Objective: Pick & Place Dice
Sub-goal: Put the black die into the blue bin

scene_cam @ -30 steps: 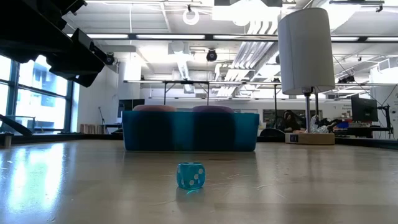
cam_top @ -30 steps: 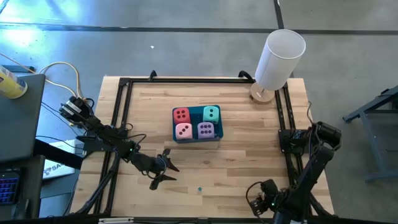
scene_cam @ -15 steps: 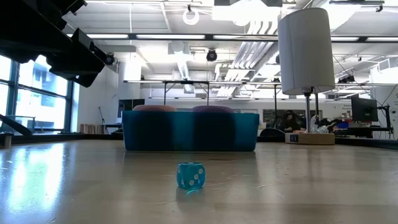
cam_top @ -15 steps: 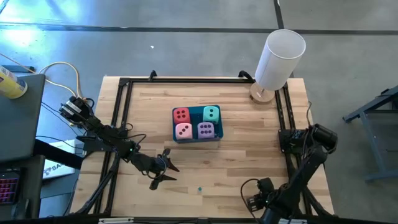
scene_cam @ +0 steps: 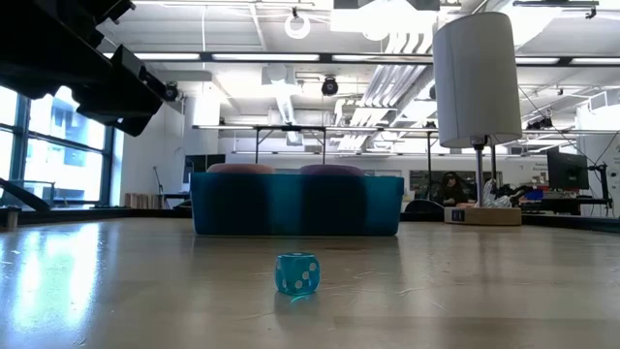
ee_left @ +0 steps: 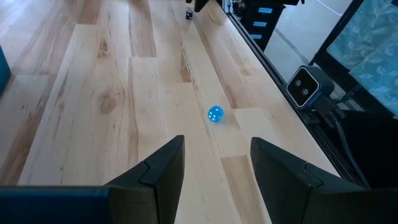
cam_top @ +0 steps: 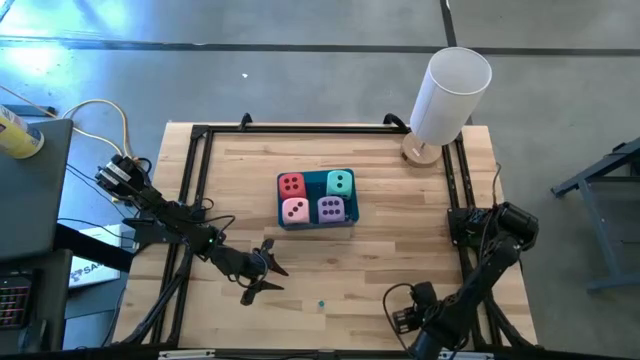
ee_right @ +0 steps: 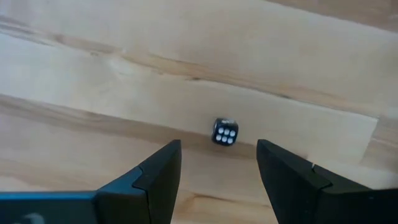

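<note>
The four dice sit in the blue tray (cam_top: 316, 227) at mid-table: red (cam_top: 291, 184), teal (cam_top: 340, 182), pink (cam_top: 295, 210) and purple (cam_top: 331, 209). In the low view only the pink top (scene_cam: 240, 168) and the purple top (scene_cam: 331, 169) show above the tray wall (scene_cam: 296, 206). My left gripper (cam_top: 268, 275) (ee_left: 217, 146) hovers open, nearer the near edge and to the left of the tray. My right gripper (cam_top: 400, 322) (ee_right: 219, 149) is open at the near edge, right of centre.
A tiny blue bead die (cam_top: 322, 303) (scene_cam: 296, 273) (ee_left: 215, 114) lies on the bare wood between the grippers. A tiny black one (ee_right: 224, 132) lies just ahead of my right fingers. A white cylinder (cam_top: 450, 85) on a wooden foot stands at the far right corner. A black frame (cam_top: 200, 170) borders the table.
My right arm has crept a little toward the table's left along the near edge. The left arm, the tray and the dice have stayed where they were.
</note>
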`<state>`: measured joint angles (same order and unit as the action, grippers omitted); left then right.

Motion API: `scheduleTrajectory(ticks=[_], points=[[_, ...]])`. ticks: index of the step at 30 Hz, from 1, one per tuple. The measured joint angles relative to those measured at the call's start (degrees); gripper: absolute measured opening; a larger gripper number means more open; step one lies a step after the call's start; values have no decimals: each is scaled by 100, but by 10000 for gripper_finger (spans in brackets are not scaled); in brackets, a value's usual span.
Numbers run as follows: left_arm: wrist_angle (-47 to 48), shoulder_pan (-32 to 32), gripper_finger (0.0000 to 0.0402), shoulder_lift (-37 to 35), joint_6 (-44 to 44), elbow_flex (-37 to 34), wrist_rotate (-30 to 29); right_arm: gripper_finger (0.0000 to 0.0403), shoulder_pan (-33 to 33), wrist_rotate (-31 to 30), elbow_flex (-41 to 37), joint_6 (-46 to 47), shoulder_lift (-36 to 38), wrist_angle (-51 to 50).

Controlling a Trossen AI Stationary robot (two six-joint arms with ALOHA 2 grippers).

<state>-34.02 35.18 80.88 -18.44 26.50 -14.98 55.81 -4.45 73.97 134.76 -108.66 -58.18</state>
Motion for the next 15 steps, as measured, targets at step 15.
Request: scheduleTrajectory(ticks=[15], points=[[49,-1,179,0,0,-2,0,201,-47,152,-18,9,-59,-3]])
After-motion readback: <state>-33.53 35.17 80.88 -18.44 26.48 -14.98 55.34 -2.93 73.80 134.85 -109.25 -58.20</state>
